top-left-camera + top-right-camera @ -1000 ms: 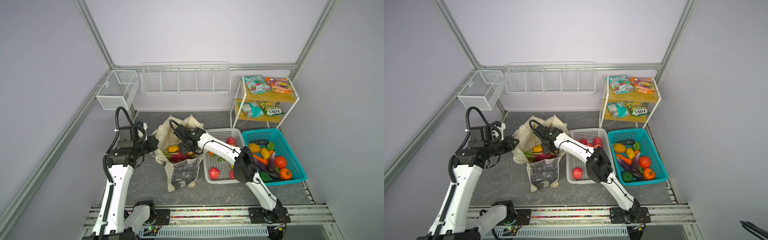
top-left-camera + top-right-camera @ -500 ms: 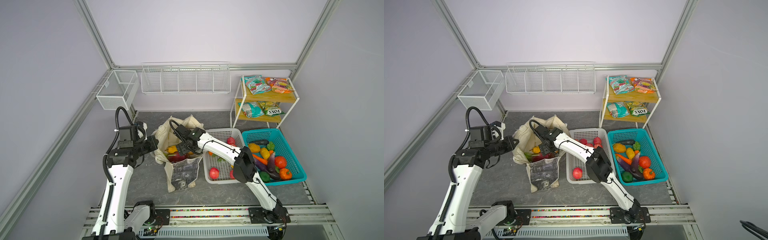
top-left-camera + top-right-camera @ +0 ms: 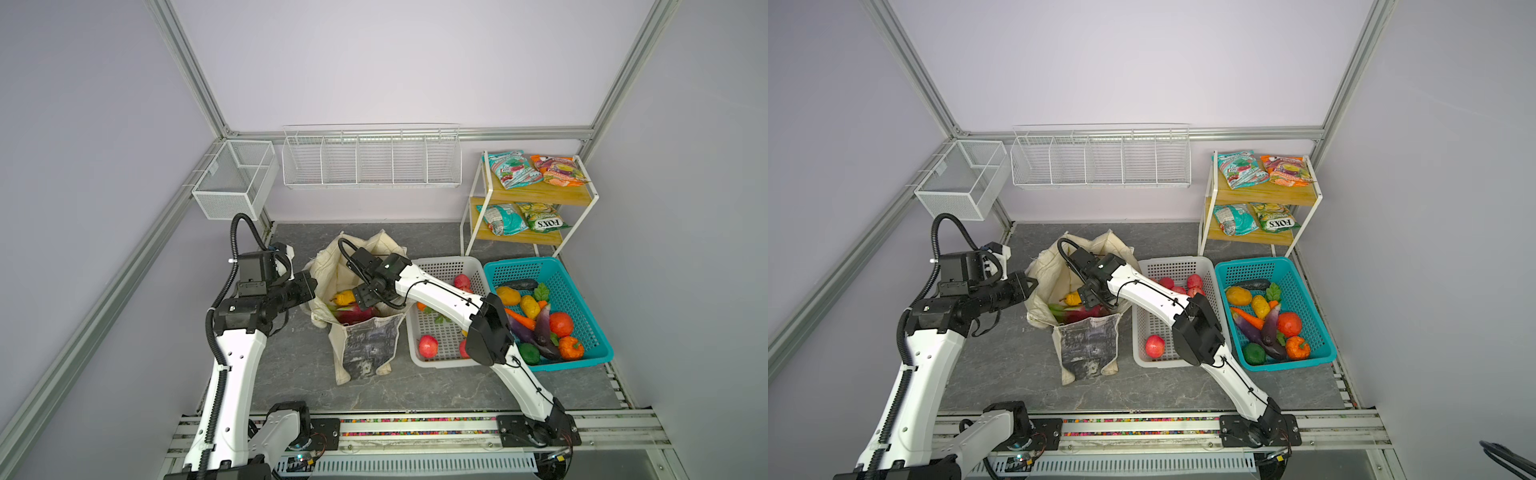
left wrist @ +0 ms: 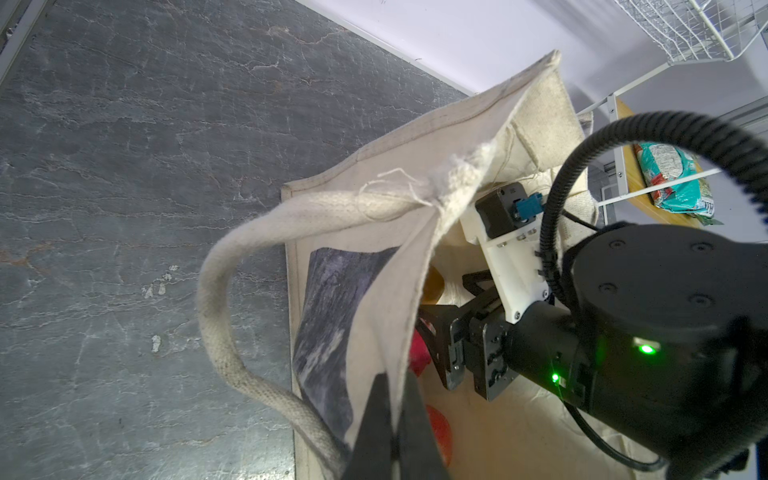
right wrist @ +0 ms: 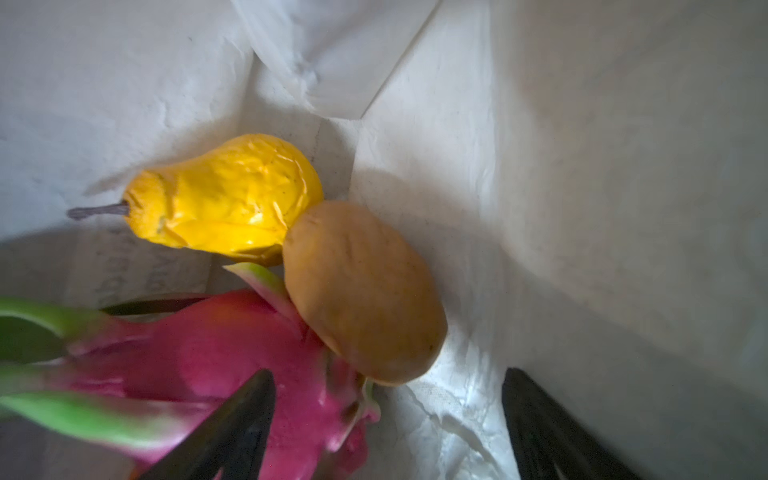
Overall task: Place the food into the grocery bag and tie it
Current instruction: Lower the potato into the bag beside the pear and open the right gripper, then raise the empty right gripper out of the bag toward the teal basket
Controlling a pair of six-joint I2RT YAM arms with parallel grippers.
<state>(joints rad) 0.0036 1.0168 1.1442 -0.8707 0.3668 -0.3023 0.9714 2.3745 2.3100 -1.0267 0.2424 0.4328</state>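
Mouth of the bag (image 3: 368, 345) is crowded by the right gripper (image 5: 386, 434) plus fruit (image 5: 224, 199), white basket (image 3: 440, 261) just beside it on the right, slab (image 3: 299, 374) left and near is free.

Dragon fruit (image 5: 216, 353) blurred, cropped at the right wrist view's edge

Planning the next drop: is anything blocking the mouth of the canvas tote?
Only the right gripper, jaws open, reaches inside the canvas tote above the dragon fruit. The left gripper pinches the rim, holding the mouth open; the handle loops outside it.
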